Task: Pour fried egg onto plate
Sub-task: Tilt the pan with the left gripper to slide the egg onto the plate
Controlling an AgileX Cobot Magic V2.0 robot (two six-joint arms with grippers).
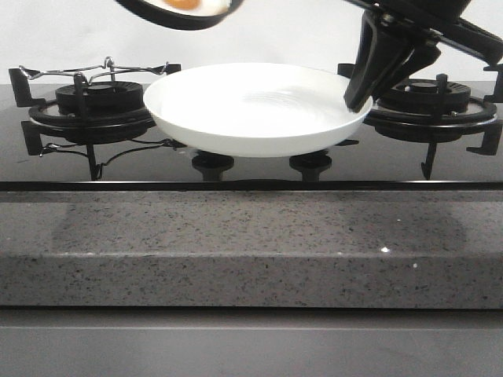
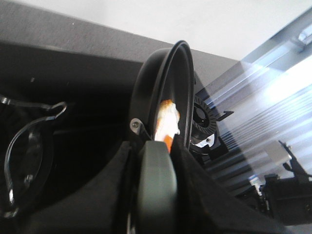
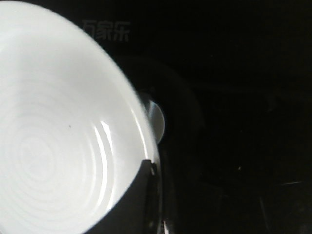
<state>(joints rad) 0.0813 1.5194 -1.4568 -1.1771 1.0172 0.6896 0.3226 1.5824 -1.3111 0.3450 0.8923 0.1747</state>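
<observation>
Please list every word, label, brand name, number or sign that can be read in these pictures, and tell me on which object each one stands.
"万家乐": faint grey characters printed on the black glass stove top, seen in the right wrist view beyond the rim of the plate.
No other text can be read. The front view and the left wrist view show no words, numbers or signs on the plate, the frying pan or the burners.

Faint Chinese brand characters "万家乐" stand on the black hob glass (image 3: 105,33)
</observation>
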